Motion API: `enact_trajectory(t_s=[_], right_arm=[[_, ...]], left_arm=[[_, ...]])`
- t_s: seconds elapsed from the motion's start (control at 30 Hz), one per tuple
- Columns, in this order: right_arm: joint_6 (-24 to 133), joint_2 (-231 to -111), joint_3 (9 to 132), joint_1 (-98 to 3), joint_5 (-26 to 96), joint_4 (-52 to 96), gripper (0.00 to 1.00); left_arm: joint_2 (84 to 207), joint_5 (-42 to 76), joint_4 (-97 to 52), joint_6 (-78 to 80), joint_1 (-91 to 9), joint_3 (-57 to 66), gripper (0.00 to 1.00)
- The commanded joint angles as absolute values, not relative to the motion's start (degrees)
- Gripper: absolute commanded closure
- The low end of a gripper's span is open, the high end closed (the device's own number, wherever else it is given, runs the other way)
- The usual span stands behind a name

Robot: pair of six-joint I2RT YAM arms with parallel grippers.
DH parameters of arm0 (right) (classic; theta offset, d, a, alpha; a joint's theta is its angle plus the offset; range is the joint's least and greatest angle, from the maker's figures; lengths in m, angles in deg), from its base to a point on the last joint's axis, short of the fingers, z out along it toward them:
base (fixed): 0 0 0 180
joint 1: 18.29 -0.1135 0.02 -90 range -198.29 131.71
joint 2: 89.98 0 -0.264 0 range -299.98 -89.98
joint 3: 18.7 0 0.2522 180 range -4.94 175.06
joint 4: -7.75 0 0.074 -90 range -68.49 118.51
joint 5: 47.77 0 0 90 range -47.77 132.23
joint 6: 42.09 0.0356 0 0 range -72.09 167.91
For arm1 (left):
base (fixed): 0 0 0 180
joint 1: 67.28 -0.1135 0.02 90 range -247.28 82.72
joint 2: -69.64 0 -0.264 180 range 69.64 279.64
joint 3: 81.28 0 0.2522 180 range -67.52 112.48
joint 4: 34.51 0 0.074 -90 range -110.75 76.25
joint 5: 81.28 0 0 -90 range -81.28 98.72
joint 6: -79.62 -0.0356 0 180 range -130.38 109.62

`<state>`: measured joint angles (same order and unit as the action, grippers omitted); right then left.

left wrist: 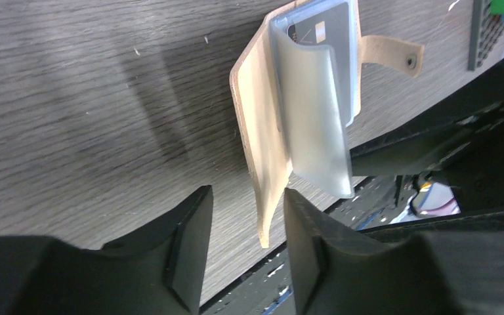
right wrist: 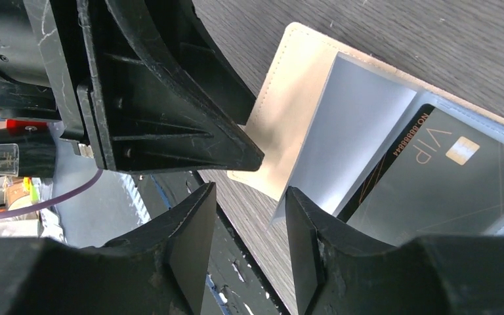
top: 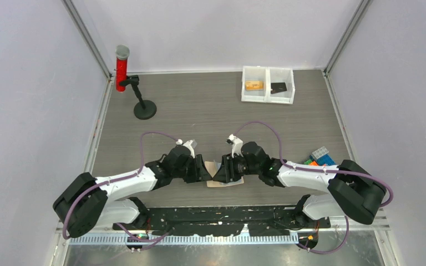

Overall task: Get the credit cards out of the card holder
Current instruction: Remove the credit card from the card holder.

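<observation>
We see the holder [left wrist: 256, 131] lying open at the table's [top: 199, 111] near edge, mostly hidden from above by our left gripper [left wrist: 246, 243] and right gripper [right wrist: 249, 243], both with jaws apart and clamping nothing, one card [right wrist: 433, 177] showing inside it, while any cards beneath that one we cannot make out.

I count one card holder [left wrist: 256, 118] and one credit card inside it, and one small dark object far beyond it in the single white bin [top: 268, 98], beside one orange block [top: 253, 85].
</observation>
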<state>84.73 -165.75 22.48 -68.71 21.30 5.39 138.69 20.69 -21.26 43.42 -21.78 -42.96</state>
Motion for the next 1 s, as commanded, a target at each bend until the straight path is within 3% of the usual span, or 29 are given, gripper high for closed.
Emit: enact_trajectory(t_s=[0.0,0.13,0.27,0.53,0.77,0.97], right_arm=[[84.3,-166.3,22.9,-69.0,19.5,0.6,0.5],[84.3,-167.3,22.3,-69.2,18.3,-2.6,0.46],[83.8,-168.5,22.7,-69.8,18.5,-2.9,0.47],[84.1,-170.5,22.2,-69.9,17.8,-4.8,0.57],[83.2,-169.1,22.1,-70.0,18.6,-2.1,0.57],[80.6,-166.0,22.8,-69.9,21.2,5.0,0.56]], left_arm=[[135.8,18.3,-21.1,43.8,-21.4,-42.4,0.47],[133.9,15.5,-18.9,44.1,-21.6,-41.4,0.32],[132.8,14.9,-20.4,44.5,-21.6,-41.1,0.23],[136.6,14.7,-22.1,43.9,-21.9,-38.9,0.21],[141.5,15.8,-23.8,43.0,-22.0,-37.2,0.35],[144.0,17.7,-24.2,42.2,-22.0,-36.7,0.66]])
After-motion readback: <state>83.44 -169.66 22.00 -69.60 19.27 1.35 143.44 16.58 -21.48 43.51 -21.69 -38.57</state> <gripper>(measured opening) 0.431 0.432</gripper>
